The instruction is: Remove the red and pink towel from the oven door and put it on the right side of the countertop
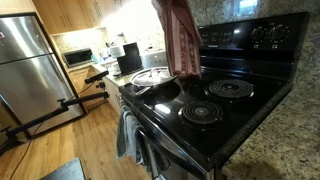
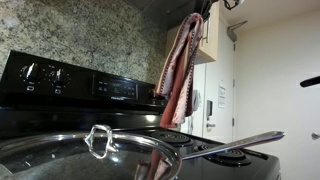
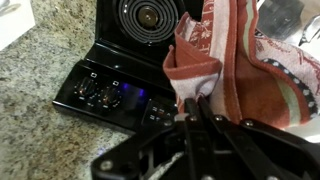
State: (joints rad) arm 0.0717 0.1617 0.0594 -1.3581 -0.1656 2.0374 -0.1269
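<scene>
Granite countertop [image 1: 296, 124], black stovetop [image 1: 172, 98], wood floor [image 1: 92, 136], striped towel [image 1: 180, 40] aloft

gripper [image 3: 195, 108] enters the wrist view from the bottom edge, pointing down at a tilt. jaws pinched nearly together on a fold of the red and pink towel [image 3: 250, 70]. black linkages visible behind the fingers.
</scene>
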